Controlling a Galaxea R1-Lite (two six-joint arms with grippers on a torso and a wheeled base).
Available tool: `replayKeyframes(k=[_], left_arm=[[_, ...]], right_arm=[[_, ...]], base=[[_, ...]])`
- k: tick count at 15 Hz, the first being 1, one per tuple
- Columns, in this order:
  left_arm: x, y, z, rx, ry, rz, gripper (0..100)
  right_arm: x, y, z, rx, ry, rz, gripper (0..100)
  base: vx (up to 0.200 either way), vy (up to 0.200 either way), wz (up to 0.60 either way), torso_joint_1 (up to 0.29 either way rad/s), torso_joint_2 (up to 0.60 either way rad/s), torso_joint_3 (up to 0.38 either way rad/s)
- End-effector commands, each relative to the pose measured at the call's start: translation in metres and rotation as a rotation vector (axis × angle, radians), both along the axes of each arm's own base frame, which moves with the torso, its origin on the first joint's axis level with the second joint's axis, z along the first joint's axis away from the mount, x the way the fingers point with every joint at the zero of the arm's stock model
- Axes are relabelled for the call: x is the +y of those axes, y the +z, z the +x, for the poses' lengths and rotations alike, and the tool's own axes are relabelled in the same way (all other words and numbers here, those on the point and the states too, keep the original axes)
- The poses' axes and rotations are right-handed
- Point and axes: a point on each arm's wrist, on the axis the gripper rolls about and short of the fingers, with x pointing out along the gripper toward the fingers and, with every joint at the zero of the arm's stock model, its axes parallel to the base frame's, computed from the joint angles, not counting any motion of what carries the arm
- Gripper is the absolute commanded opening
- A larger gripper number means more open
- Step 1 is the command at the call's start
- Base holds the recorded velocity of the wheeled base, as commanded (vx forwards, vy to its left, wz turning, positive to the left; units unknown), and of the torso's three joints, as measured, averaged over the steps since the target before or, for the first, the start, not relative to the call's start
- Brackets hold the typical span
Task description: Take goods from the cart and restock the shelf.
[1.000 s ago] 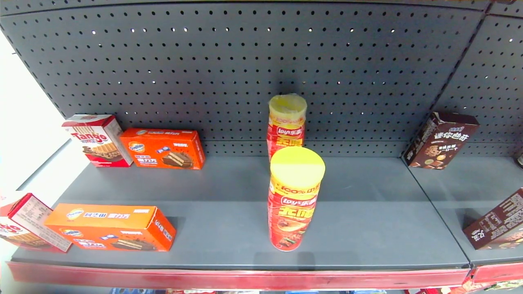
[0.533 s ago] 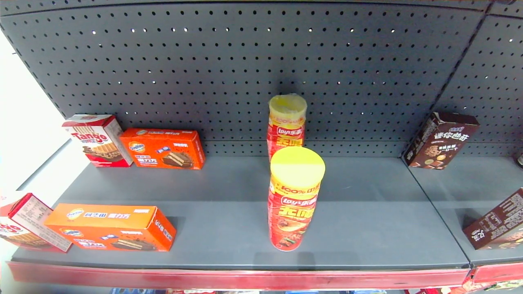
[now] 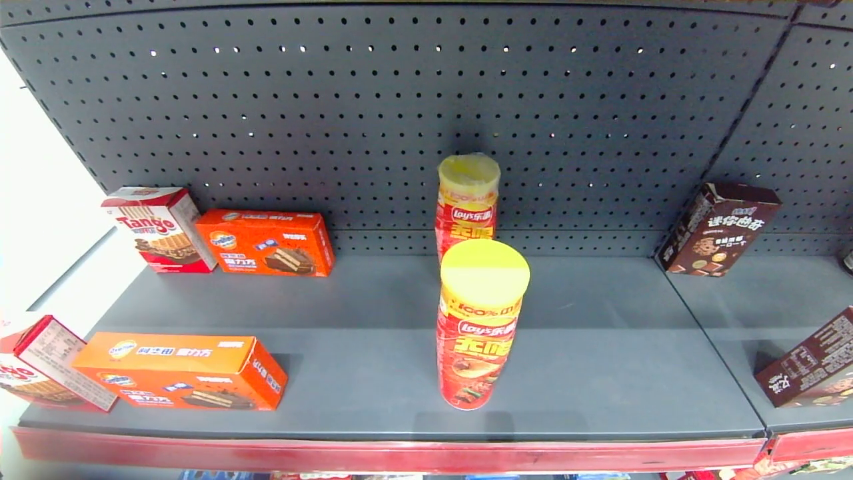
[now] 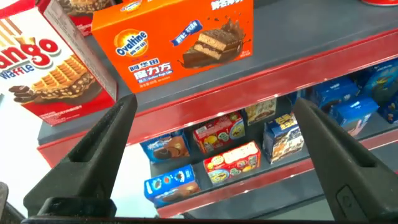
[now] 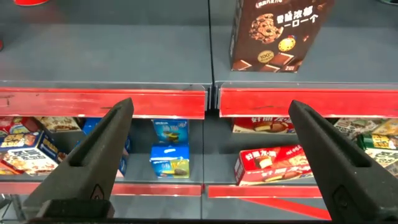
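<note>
Dark grey perforated back panel (image 3: 333, 100), red price rail (image 3: 386, 457) along the front edge, bright white surface (image 3: 33, 200) at left

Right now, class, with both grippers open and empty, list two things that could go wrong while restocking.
1. The front chip can stands tall near the front; an arm reaching toward the rear can might topple it.
2. The left gripper faces the red shelf lip; lifting straight up could strike it.
</note>
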Motion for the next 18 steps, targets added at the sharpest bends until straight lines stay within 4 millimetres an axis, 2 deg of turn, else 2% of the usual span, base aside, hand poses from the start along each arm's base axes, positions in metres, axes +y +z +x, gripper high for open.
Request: replayKeyframes(k=[1, 5, 12, 13, 15, 18], left_arm=[[0.0, -0.001, -0.002, 0.005, 0.025, -0.074, 100], [-0.002, -0.001, -0.007, 0.018, -0.165, -0.108, 100], [-0.005, 0.001, 0.0, 0.114, -0.053, -0.126, 100], [-0.009, 0.003, 0.006, 0.163, 0.086, -0.128, 100], [-0.009, 0.001, 0.0, 0.067, 0.07, -0.193, 100], [-0.011, 0.001, 0.001, 0.053, 0.032, -0.181, 100]], right_arm=[[0.0, 0.0, 0.0, -0.002, 0.001, 0.0, 100], [0.0, 0.0, 0.0, -0.002, 0.001, 0.0, 100], [0.0, 0.0, 0.0, -0.002, 0.001, 0.0, 100], [0.0, 0.0, 0.0, -0.002, 0.001, 0.0, 100], [0.0, 0.0, 0.0, -0.002, 0.001, 0.0, 100], [0.0, 0.0, 0.0, -0.002, -0.001, 0.0, 100]], base=[[0.0, 0.0, 0.0, 0.0, 0.0, 0.0], [0.0, 0.0, 0.0, 0.0, 0.0, 0.0], [0.0, 0.0, 0.0, 0.0, 0.0, 0.0], [0.0, 0.0, 0.0, 0.0, 0.0, 0.0], [0.0, 0.0, 0.0, 0.0, 0.0, 0.0], [0.0, 0.0, 0.0, 0.0, 0.0, 0.0]])
